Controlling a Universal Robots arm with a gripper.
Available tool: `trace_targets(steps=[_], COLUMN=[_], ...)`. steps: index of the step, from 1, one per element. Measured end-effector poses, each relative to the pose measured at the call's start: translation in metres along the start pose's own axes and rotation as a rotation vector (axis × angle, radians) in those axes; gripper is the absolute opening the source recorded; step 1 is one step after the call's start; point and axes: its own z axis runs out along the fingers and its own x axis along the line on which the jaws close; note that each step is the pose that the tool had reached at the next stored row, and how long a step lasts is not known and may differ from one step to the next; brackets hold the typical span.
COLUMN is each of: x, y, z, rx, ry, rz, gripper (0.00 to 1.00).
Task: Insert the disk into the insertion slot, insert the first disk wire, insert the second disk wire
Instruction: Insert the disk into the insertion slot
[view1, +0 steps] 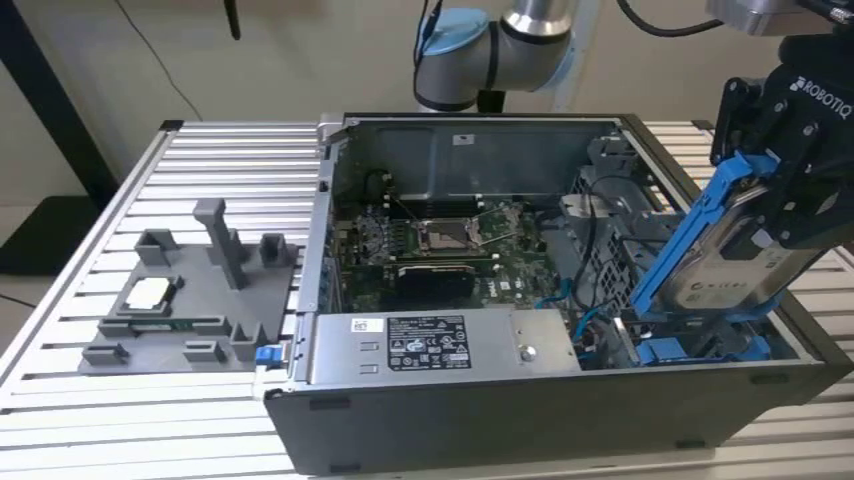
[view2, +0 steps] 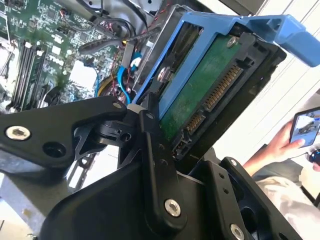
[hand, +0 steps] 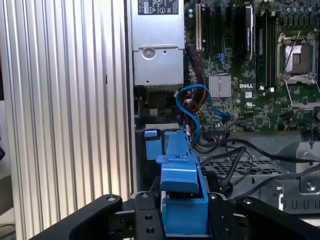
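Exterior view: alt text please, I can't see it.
The black hand holds a silver-grey hard drive in a bright blue plastic carrier, tilted, its lower end at the blue-edged grey metal drive bay of an open computer case.

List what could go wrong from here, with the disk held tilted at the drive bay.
1. The disk leans steeply in the hand, its lower end at the insertion slot. Pushed at that angle, it may jam on the blue edging.
2. The blue cable and black wires lie loose near the slot and could get pinched under the carrier.
3. The hand grips near the upper end, so the disk might pivot.
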Motion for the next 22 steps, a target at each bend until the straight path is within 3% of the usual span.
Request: trace_targets(steps=[22], x=[0.0001], y=[-0.0026], z=[0.0391], rx=[0.0001], ry=[-0.0087], rz=[0.004], gripper=[0.33])
